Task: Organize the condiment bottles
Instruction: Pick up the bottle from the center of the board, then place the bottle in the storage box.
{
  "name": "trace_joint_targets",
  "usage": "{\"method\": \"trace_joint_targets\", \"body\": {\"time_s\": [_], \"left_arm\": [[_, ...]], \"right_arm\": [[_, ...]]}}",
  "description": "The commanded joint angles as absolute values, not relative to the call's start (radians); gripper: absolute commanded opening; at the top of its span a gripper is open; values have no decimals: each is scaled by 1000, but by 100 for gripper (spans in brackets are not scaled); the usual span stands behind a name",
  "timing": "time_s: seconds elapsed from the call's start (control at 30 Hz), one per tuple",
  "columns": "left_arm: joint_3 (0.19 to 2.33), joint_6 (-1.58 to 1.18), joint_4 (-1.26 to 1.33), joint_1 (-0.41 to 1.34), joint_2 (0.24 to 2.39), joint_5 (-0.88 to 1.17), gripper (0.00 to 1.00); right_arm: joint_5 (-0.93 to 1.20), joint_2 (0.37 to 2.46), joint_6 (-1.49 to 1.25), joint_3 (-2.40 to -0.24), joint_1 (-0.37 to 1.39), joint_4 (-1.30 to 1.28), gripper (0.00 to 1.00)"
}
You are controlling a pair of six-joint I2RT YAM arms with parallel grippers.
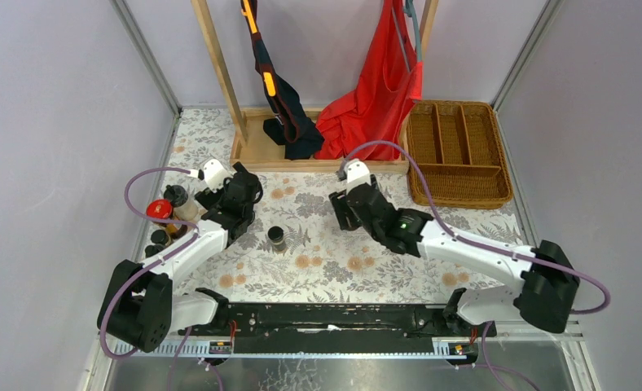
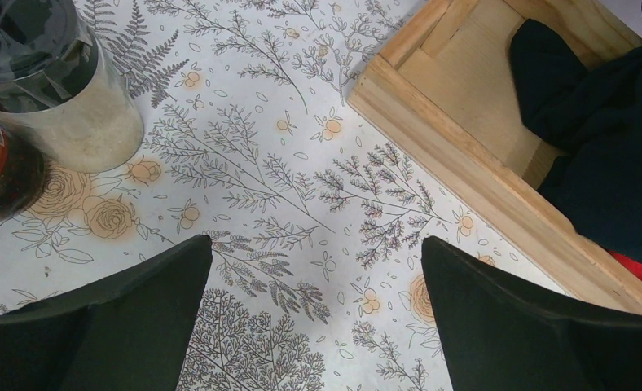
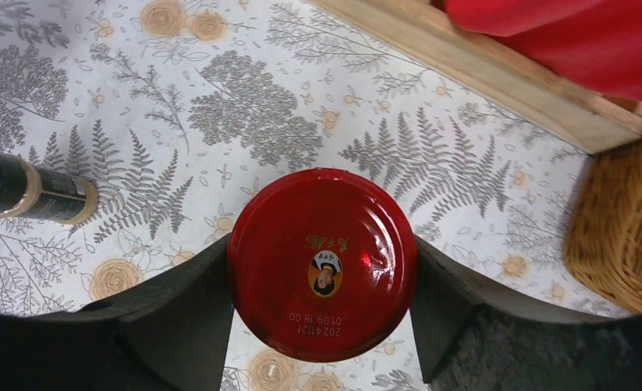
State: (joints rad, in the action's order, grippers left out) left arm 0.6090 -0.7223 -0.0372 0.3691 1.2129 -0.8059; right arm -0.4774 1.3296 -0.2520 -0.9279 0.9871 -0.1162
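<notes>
Left gripper (image 2: pixel 316 244): it hangs over bare floral surface (image 2: pixel 285 147), between the bottle group and the wooden tray (image 2: pixel 464 163). Its fingers (image 2: pixel 138 318) stand wide apart with nothing between them.
Right gripper (image 3: pixel 322 269): it is near the middle of the surface, in front of the tray. Its fingers (image 3: pixel 179 318) are clamped on the held jar, one pressed against each side of the lid.
Held jar (image 3: pixel 322 262): it is seen from straight above. The round red lid has a small portrait label and printed digits. The jar body is hidden under the lid, so I cannot tell whether its base touches the surface.
Lone bottle (image 1: pixel 276 237): small, dark and black-capped, it stands upright on the surface between the two grippers, touching neither. In the right wrist view it sits well to the left of the held jar.
Other jar (image 1: pixel 159 209): its lid is red. It stands in the group by the left edge of the surface, beside the left arm.
Pale bottle (image 2: pixel 65 106): translucent with a black cap and a light filling, it stands just beside a dark labelled jar (image 2: pixel 0 175), close enough that they may be touching. Both are to the left of the left gripper.
Dark caps (image 1: pixel 156 243): two small black-capped bottles stand close together at the near end of the group, partly behind the arm.
Tray contents: a dark cloth (image 2: pixel 611 122) and a red cloth (image 1: pixel 375 98) hang down into the tray.
Basket (image 1: pixel 456 151): wicker with dividers, it sits at the far right, just beside the tray.
</notes>
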Motion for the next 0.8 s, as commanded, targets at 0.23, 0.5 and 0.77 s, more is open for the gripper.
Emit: {"method": "trace_joint_targets", "body": {"time_s": [0.23,0.5,0.77], "left_arm": [[610,-739,10,363,1222,-801,100],[614,-741,2,363,1212,-794,100],[612,-742,5,362,1211,-783,100]], "right_arm": [[-551,1060,-281,-864,774,-99,0],[-572,1033,-268,-885,650,-135,0],[-532,1032,-280,-919,489,-151,0]]}}
